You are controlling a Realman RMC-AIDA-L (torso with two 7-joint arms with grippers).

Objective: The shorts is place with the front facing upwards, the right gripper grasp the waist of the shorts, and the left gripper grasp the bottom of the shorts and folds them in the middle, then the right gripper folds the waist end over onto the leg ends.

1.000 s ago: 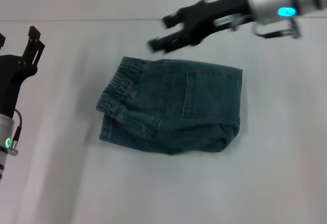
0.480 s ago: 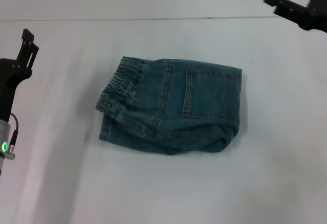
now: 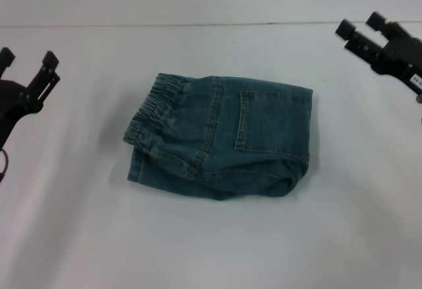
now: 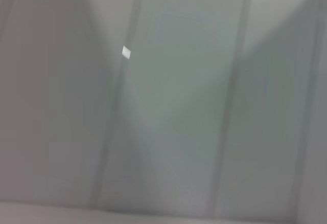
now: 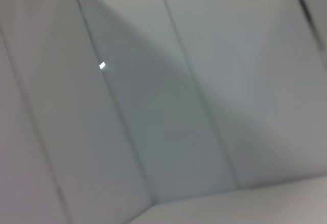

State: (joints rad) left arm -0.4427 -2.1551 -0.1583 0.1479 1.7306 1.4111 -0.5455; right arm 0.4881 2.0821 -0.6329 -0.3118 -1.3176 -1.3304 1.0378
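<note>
The folded shorts (image 3: 221, 140) lie in the middle of the white table (image 3: 211, 249), with the waist (image 3: 157, 104) toward the robot's left, unchanged from a moment ago. The right gripper (image 3: 359, 28) has pulled back to the far right edge, fingers spread, holding nothing. The left gripper (image 3: 28, 61) stays at the left edge, now showing both fingers spread apart.

A pale white table (image 3: 217, 249) carries folded denim shorts (image 3: 221, 137), lying midway between the left gripper (image 3: 28, 61) and right gripper (image 3: 360, 25).
</note>
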